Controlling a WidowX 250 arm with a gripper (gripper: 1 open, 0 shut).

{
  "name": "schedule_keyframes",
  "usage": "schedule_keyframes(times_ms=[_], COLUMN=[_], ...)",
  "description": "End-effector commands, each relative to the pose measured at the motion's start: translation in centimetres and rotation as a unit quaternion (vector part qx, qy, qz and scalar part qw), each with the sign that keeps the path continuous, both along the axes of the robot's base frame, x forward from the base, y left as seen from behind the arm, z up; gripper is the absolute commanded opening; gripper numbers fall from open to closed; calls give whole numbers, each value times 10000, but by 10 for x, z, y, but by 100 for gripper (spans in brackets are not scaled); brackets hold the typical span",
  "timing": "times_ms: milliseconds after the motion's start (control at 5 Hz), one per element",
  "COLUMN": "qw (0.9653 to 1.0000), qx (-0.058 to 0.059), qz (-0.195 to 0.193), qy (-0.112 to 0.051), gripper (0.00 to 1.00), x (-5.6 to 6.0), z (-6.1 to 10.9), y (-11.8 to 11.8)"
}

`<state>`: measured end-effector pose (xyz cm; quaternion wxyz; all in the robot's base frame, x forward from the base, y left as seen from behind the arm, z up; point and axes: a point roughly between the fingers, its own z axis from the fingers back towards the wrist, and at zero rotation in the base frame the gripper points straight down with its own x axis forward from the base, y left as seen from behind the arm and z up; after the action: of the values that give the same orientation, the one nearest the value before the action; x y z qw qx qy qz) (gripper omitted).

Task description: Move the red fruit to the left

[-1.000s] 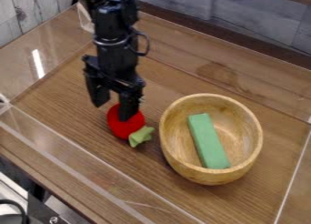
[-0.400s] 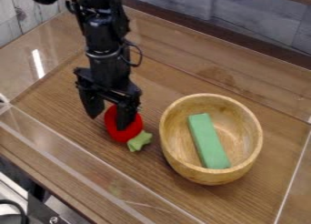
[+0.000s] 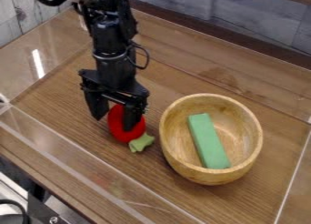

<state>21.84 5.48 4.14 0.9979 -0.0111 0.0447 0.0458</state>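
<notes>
2 spread-apart fingers of our gripper (image 3: 115, 112) straddled the red fruit (image 3: 123, 126), centre-left; we judged it light, soft, best pinched across its body.

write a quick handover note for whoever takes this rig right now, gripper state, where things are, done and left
Gripper: open, pointing straight down, fingers straddling the red fruit; no grip closed on it.
Red fruit: on the wooden table, just left of the wooden bowl, green stem toward the front right.
Green block: lying inside the bowl, not part of the job.
Done: gripper lined up over the fruit.
Left: close on the fruit, carry it to the left, release.
</notes>
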Motion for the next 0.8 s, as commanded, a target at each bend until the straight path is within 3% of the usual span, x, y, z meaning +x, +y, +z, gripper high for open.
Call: schedule_keyframes(times_ms=[0,200,400,600], qw=[9997,9995,9990,9982], qx=[57,37,10,-48], qz=[10,-182,-381,-506], qy=[-232,-236,-245,-332], gripper=[100,0,0,0], x=[9,17,24,22], z=[8,7,7,25], y=[0,-2,-5,3])
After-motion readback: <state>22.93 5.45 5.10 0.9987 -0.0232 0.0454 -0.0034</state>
